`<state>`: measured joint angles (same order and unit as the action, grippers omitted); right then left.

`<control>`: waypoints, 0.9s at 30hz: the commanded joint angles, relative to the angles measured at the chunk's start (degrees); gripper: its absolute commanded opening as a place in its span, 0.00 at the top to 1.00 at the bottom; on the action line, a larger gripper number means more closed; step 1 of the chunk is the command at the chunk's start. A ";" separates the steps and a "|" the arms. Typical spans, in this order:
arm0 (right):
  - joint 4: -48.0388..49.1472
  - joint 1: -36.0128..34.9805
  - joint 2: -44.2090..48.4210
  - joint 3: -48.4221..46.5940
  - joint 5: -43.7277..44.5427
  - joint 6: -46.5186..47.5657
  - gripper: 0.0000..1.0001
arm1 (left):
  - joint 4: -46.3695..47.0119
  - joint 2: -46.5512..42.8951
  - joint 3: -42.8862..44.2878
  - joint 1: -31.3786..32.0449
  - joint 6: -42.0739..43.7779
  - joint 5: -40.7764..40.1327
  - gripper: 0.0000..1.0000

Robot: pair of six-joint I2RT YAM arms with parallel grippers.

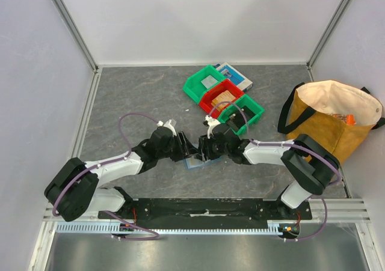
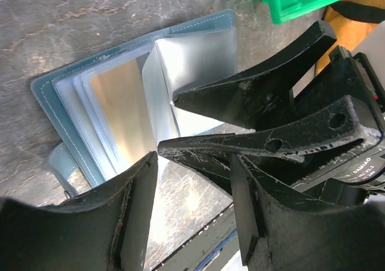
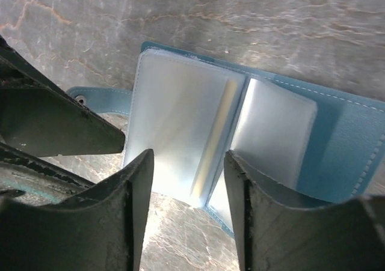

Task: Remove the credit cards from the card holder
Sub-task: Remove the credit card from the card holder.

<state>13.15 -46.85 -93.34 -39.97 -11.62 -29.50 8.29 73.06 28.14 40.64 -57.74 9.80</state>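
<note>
- I see a grey marbled table (image 1: 138,97).
- At 6 o'clock near centre, the blue card holder (image 1: 194,163) lies open.
- At 12 to 1 o'clock, two green bins (image 1: 207,82) flank a red bin (image 1: 221,97); a blue-and-white flat box (image 1: 236,76) lies just behind them.
- At 3 o'clock stands a tan tote bag (image 1: 334,118).

Card holder (image 1: 194,162) on table (image 1: 132,91) between left claw (image 1: 187,152) and right claw (image 1: 206,152)
</note>
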 commanded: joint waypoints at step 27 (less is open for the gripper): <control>5.66 -0.26 29.97 17.46 18.04 -1.70 0.66 | 10.43 21.07 15.27 4.80 1.31 3.12 0.41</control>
<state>14.22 -46.87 -65.65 -25.65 8.73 -29.23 15.66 92.47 40.14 44.77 -58.00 12.38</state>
